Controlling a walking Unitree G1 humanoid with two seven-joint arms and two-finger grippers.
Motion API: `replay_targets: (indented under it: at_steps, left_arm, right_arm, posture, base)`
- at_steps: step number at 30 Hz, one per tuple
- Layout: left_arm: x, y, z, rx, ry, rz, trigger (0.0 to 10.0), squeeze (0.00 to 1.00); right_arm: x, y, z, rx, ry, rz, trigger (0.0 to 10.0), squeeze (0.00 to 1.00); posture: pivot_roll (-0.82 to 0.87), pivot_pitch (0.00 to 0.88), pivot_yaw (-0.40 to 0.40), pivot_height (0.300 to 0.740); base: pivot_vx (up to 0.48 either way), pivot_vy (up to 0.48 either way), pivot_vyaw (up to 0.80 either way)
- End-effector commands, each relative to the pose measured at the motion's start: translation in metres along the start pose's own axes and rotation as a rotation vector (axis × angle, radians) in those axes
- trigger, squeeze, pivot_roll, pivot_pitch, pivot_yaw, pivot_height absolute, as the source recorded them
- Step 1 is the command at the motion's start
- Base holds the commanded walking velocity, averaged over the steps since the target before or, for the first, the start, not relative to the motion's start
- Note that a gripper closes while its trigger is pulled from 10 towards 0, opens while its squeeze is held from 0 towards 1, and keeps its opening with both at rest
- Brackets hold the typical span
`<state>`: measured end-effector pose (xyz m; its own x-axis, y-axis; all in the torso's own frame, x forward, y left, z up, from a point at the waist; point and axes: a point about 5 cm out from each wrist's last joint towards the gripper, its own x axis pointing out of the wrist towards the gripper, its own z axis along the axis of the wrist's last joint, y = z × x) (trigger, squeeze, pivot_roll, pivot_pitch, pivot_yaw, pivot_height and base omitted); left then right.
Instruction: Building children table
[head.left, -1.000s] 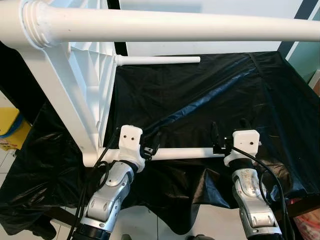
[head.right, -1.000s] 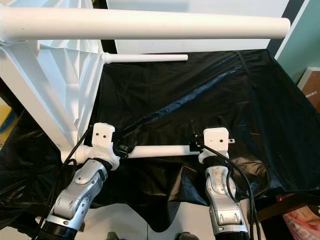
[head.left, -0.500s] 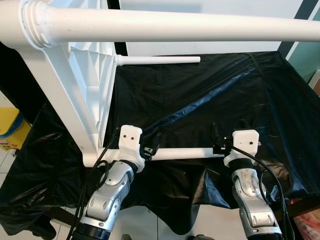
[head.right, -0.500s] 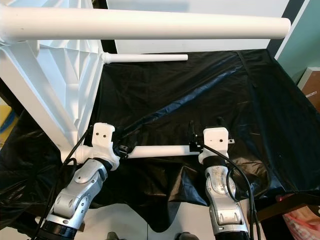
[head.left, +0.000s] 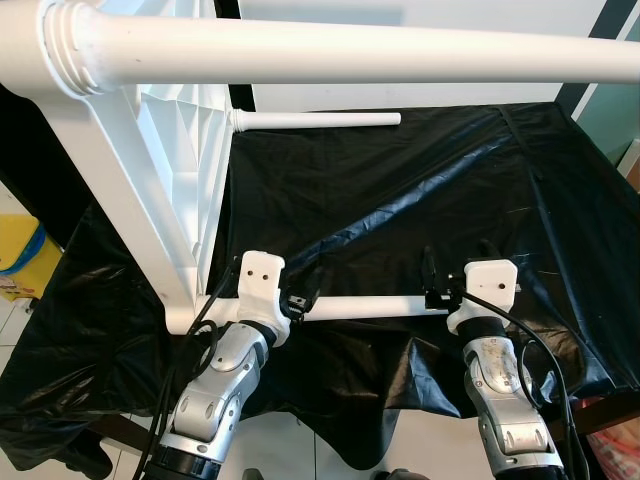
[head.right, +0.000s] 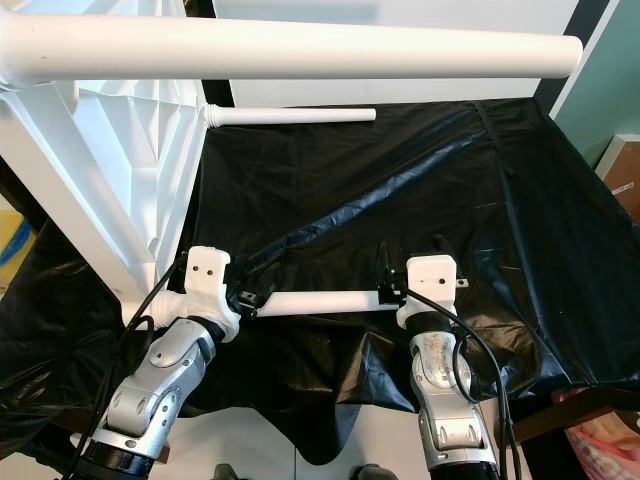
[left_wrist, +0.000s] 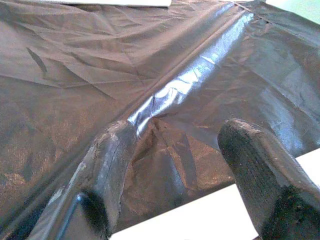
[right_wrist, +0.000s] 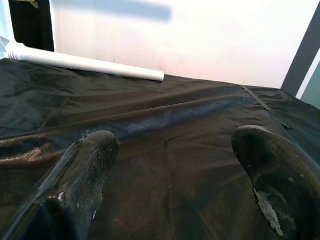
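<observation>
Child table top (head.left: 150, 170) stands on edge, left of both grippers. Three legs already attached: top leg (head.left: 380, 55), far leg (head.left: 315, 120), near leg (head.left: 365, 306). Fourth leg not visible, likely still to fit. Left gripper (left_wrist: 175, 150) fingers spread, near leg just below fingertips, not gripped. Right gripper (right_wrist: 175, 165) fingers spread at leg's free end, over black-covered bench (head.left: 420, 190).

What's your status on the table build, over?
Left gripper and right gripper open, at opposite ends of the near leg. Tabletop on its side, legs attached. Black sheet underneath; nothing blocking.
</observation>
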<state>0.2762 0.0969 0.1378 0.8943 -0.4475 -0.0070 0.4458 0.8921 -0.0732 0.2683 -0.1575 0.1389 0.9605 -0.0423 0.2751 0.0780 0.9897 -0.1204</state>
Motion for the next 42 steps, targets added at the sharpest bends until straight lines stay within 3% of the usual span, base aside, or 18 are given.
replay_targets:
  at_steps: [1, 34, 42]
  left_arm:
    - [0.001, -0.005, 0.002, -0.001, 0.004, -0.075, 10.0, 0.0]
    - [0.002, -0.005, 0.002, -0.011, 0.012, -0.08, 10.0, 0.0]
    - [0.005, -0.003, 0.013, -0.011, -0.071, -0.032, 10.0, 0.0]
  right_arm:
    - [0.0, -0.001, -0.002, -0.004, 0.016, -0.004, 10.0, 0.0]
    - [0.0, 0.0, -0.002, -0.004, 0.019, -0.001, 10.0, 0.0]
    - [0.001, 0.002, -0.001, -0.006, 0.015, 0.01, 10.0, 0.0]
  posture:
    - [-0.09, 0.086, -0.001, 0.74]
    - [-0.08, 0.08, -0.004, 0.74]
    - [-0.09, 0.066, -0.011, 0.74]
  base:
    - [-0.255, 0.0, 0.0]
    - [-0.257, 0.0, 0.0]
    - [0.0, 0.0, 0.0]
